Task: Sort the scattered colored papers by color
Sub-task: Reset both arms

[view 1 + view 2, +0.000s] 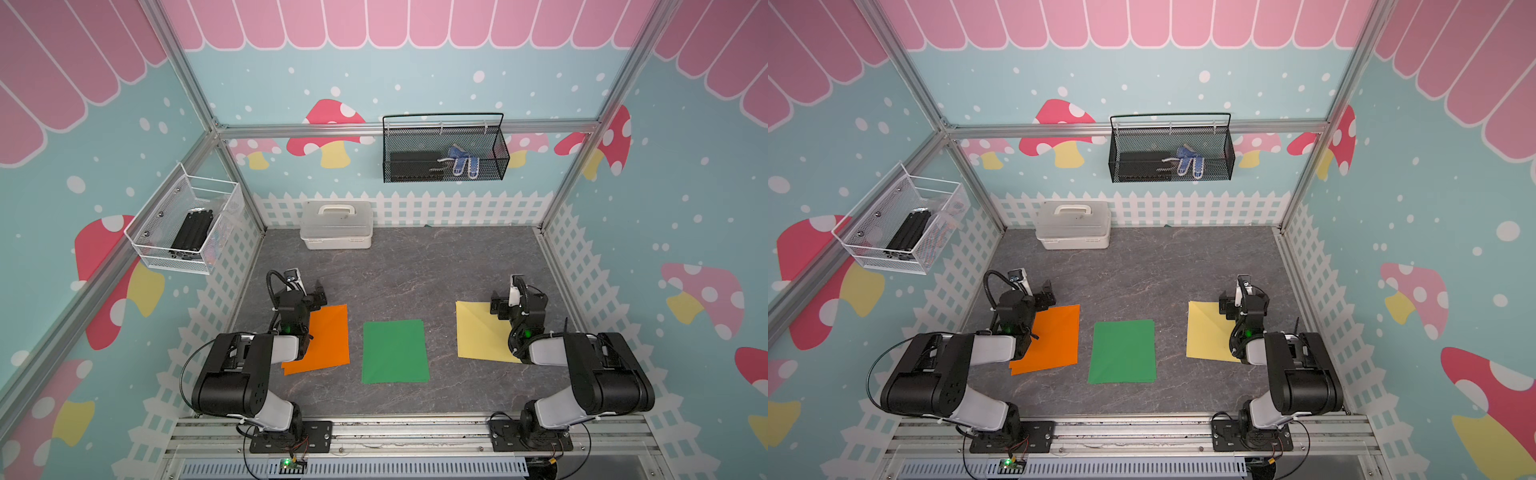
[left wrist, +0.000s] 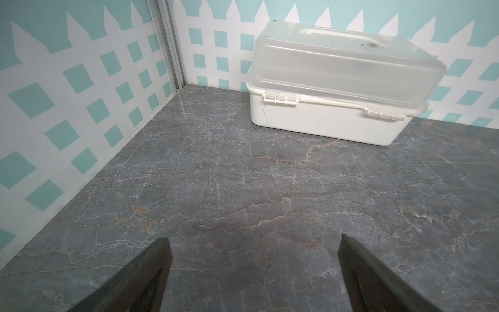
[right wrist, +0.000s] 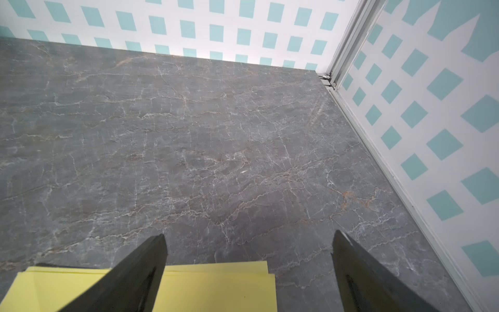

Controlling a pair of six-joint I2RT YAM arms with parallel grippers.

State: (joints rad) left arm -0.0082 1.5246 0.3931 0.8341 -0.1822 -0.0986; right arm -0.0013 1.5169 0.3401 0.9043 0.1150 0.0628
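The orange papers (image 1: 328, 338), green papers (image 1: 395, 351) and yellow papers (image 1: 478, 332) lie in separate piles on the desk (image 1: 415, 270). My left fingers (image 2: 140, 281) and right fingers (image 3: 135, 278) are wide apart, empty. I would only nudge the orange pile square.

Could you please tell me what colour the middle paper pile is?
The middle paper pile is green, clearest in a top view.

1. Your tabletop (image 2: 243, 189) looks like grey veined stone, smooth, with a faint sheen near the wall.
2. You see the orange papers (image 1: 330, 336), green papers (image 1: 395, 351) and yellow papers (image 3: 216, 286) as thin, matt paper.
3. Your box (image 2: 324, 124) is plastic: a smooth opaque white base under a frosted, translucent lid (image 2: 337, 59).
4. The black basket (image 1: 444, 166) and white basket (image 1: 174, 259) are fine metal mesh on wire rims.
5. The frame rails (image 1: 407, 126) look like bare satin metal.
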